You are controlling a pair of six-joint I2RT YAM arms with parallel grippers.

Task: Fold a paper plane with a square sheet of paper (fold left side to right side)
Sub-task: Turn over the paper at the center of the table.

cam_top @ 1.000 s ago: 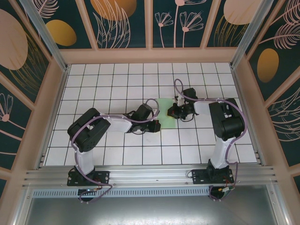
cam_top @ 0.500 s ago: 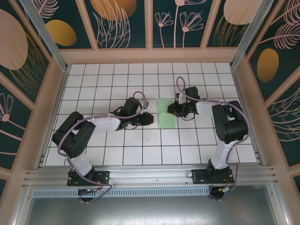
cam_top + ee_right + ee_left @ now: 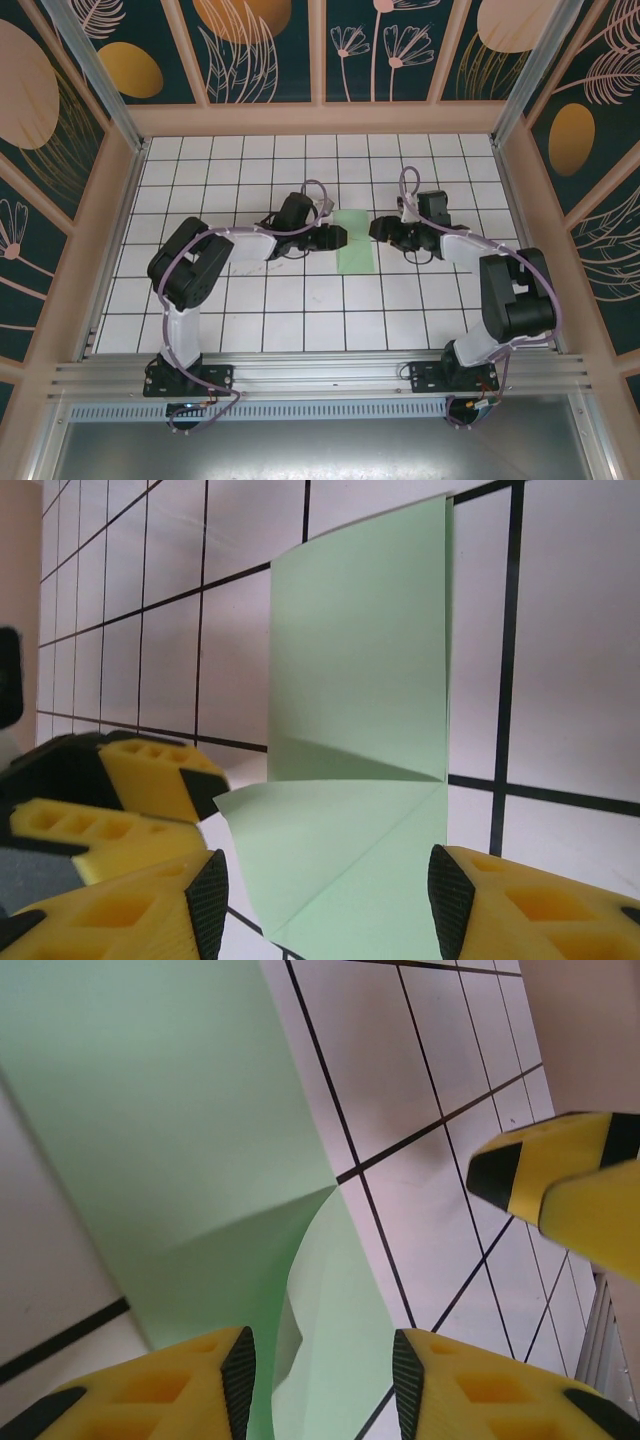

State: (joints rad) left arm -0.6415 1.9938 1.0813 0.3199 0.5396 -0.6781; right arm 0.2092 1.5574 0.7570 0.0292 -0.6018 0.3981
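Square sheet of paper (image 3: 355,243): lies mid-table on the white tiles (image 3: 250,300), doubled into a narrow strip, long axis running near to far. Left gripper (image 3: 340,237) sits at its left edge and right gripper (image 3: 376,230) at its right edge, facing each other across the far half. Neither is clearly nearer. Both sets of jaws are parted and grip nothing. In the wrist views the paper's upper layer stands slightly lifted between the fingers.

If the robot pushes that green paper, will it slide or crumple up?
Probably floppy: the green paper looks very thin, and its folded flap curls up rather than lying flat. It is likely very light, so a nudge would probably slide it across the smooth white tiles. A hard shove on an edge might crumple it.
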